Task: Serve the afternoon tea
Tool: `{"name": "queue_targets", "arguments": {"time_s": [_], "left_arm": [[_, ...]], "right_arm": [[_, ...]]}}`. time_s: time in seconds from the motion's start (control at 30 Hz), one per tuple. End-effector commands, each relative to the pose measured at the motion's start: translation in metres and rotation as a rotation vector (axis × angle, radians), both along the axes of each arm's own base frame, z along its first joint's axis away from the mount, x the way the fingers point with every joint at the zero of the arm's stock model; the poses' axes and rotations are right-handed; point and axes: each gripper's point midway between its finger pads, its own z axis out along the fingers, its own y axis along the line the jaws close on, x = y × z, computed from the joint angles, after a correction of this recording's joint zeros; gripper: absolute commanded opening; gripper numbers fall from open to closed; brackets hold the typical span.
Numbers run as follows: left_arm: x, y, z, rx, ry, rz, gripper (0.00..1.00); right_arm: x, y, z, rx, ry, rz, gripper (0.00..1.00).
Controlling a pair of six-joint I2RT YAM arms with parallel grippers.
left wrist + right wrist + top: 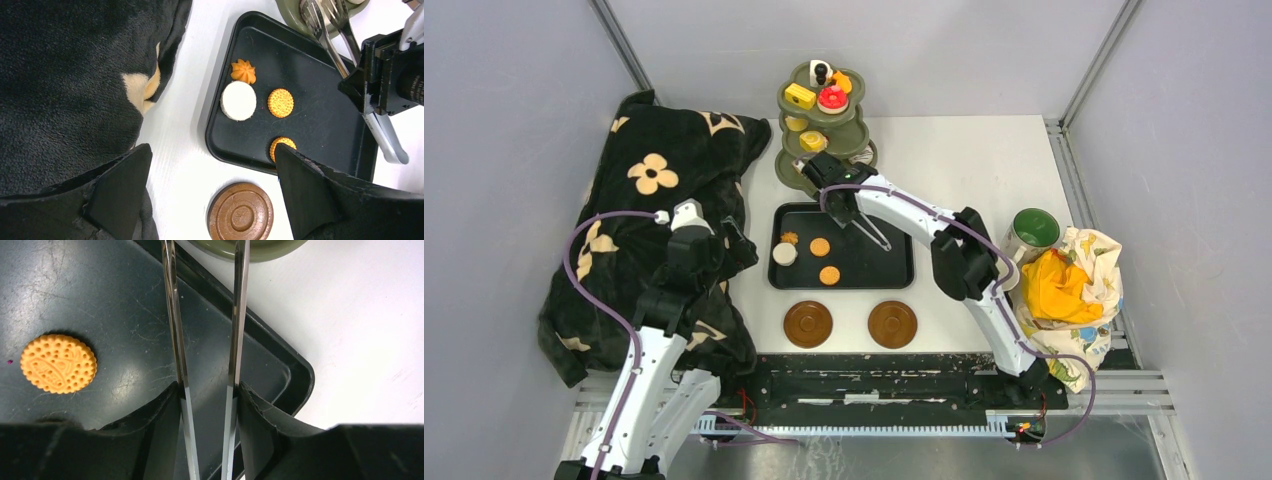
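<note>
Over the black tray [125, 300], your right fingers [157, 420] are pressed on the two arms of the metal tongs [172, 330], whose tips reach the olive-green stand [848, 138]. Your left fingers [125, 185] stand wide apart above the desk [180, 150], just beside the tray, where a white cake [238, 100] and a round cookie [280, 102] lie.

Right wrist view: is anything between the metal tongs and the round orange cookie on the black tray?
Nothing visible. The round orange cookie lies on the black rectangular tray, left of the metal tongs clamped in the right tool; only bare floor separates them.
</note>
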Motion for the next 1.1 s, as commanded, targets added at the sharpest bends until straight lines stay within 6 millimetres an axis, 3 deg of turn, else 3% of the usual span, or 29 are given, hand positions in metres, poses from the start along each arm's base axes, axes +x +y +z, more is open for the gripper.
{"name": "queue_targets", "arguments": {"time_s": [0.0,0.37,0.57,0.77,0.9,1.07], "left_arm": [[0.004,0.002,0.025,0.01,-0.07,-0.003,0.99],[0.004,-0.001,0.024,-0.003,-0.066,-0.013,0.99],[0.005,-0.002,0.025,-0.009,-0.076,-0.015,0.99],[0.018,-0.019,0.023,-0.051,-0.081,-0.08,0.99],[0.023,-0.025,0.019,-0.043,-0.056,-0.122,0.99],[0.023,-0.027,0.016,-0.039,-0.046,-0.143,0.99]], "right_arm": [[0.001,0.005,0.062,0.124,-0.094,-0.019,0.48],[-0.041,-0.009,0.079,0.258,-0.056,-0.06,0.49],[-0.093,-0.048,0.075,0.294,0.018,-0.1,0.48],[-0.138,-0.084,0.076,0.335,0.066,-0.142,0.48],[-0.152,-0.093,0.075,0.366,0.103,-0.156,0.48],[-0.162,-0.086,0.073,0.418,0.156,-0.135,0.47]]}}
